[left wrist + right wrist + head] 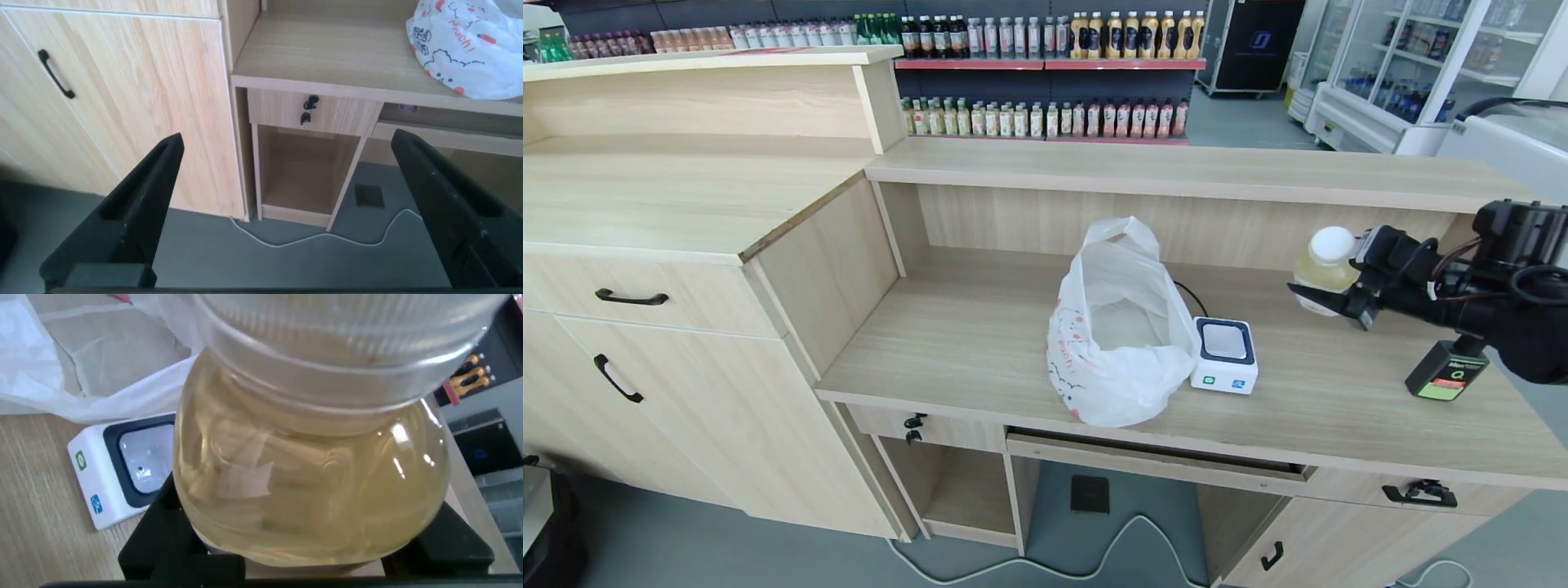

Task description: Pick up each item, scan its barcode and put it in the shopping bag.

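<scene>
Bottle of pale yellow liquid with a white cap sits clamped in the right end effector, whose dark fingers press against opposite sides of its rounded lower body, so the end effector is closed on the bottle about as wide as the bottle itself. The bottle stands roughly upright in the grasp, its cap above the fingers, and it seems to be lifted just off the table, though the fingers hide its base. To the left of this end effector, and lower, the white barcode scanner rests on the table with its dark window facing up; in the right wrist view the scanner lies just past the bottle's side. The white shopping bag stands open immediately beyond the scanner, touching it, farther from the held bottle. The left end effector hangs low and well away from the bottle with its fingers spread wide and holding nothing, over the floor before the drawer front, with the bag above and off to one side.
</scene>
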Motion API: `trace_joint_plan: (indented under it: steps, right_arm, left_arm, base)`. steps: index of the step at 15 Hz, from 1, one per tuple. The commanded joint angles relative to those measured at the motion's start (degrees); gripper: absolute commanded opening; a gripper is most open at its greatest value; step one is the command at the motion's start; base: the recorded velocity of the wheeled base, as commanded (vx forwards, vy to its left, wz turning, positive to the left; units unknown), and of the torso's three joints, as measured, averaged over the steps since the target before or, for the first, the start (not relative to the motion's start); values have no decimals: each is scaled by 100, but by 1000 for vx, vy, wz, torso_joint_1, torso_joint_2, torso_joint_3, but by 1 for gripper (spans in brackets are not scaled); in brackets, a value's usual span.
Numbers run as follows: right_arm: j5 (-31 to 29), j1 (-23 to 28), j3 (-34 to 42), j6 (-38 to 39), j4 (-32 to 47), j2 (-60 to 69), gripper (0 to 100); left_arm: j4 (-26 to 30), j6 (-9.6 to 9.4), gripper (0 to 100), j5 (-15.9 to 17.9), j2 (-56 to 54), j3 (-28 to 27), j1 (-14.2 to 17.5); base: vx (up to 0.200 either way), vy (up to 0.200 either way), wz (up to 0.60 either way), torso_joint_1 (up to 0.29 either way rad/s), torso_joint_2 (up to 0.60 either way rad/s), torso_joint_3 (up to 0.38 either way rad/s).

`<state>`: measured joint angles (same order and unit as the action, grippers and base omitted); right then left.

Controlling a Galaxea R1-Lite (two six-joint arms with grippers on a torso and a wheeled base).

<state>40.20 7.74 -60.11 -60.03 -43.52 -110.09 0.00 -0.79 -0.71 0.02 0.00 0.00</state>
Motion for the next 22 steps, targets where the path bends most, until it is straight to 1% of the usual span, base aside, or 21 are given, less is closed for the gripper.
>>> trace_joint_plan:
  steps: [1,3,4,6,10,14,18,22]
  right_arm:
    - [146,-27,-291,-115,-7,-390,0]
    - [233,-71,-589,-150,28,-575,0]
    - [295,-176,-756,-150,37,-724,0]
    - [348,-299,-897,-185,10,-873,0]
    - [462,-449,-950,-255,10,-1076,0]
    - [594,-458,-1240,-273,10,-1269,0]
    - [611,-440,-1275,-282,-16,-1366,0]
    - [611,-466,-1275,-264,-262,-1568,0]
  left_arm:
    - [0,0,100,-8,-2,0,0]
    - [0,0,100,-8,-2,0,0]
    - [0,0,100,-8,-2,0,0]
    - [0,0,100,0,-2,0,0]
    - [0,0,100,-8,-2,0,0]
    - [0,0,100,-8,-2,0,0]
    - [0,0,100,-8,-2,0,0]
    - [0,0,100,-8,-2,0,0]
  base:
    - [0,0,0,0,0,0]
    - [0,0,0,0,0,0]
    - [0,0,0,0,0,0]
    - [0,0,0,0,0,0]
    - [0,0,0,0,0,0]
    - [0,0,0,0,0,0]
    - [0,0,0,0,0,0]
    - [0,0,0,0,0,0]
